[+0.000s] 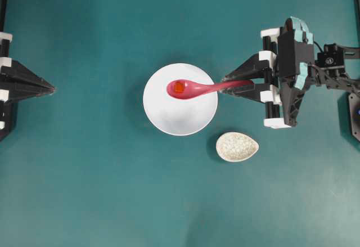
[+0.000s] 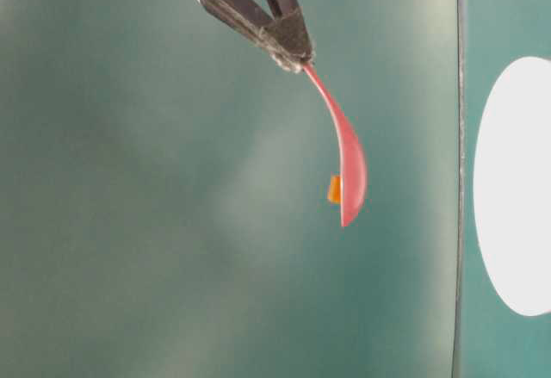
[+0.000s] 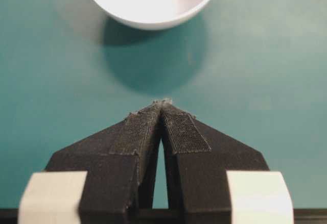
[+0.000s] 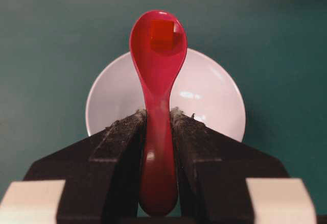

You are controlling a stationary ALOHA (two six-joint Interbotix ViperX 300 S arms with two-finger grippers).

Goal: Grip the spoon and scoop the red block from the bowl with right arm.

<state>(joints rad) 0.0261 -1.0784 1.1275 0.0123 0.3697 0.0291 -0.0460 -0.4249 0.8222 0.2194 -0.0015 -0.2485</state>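
The right claw [image 1: 226,84] clamps the spoon [image 1: 194,88] by its handle, holding it above the bowl [image 1: 180,115] with the red block [image 1: 178,87] in its scoop. The left claw [image 1: 53,89], tips pressed together and holding nothing, sits well apart over the desk [image 1: 90,191].

The table-level view cuts off the bowl [image 2: 515,189] at its right edge.

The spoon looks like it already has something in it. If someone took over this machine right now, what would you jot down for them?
Right gripper: shut on the spoon handle.
Left gripper: shut, empty, parked at the left edge.
Red block: sitting in the spoon's scoop, held above the bowl, which now looks empty.
Done: spoon gripped, block scooped and lifted.
Left: little; keep the spoon level so the block stays put.
Speckled spoon rest sits beside the bowl, untouched.
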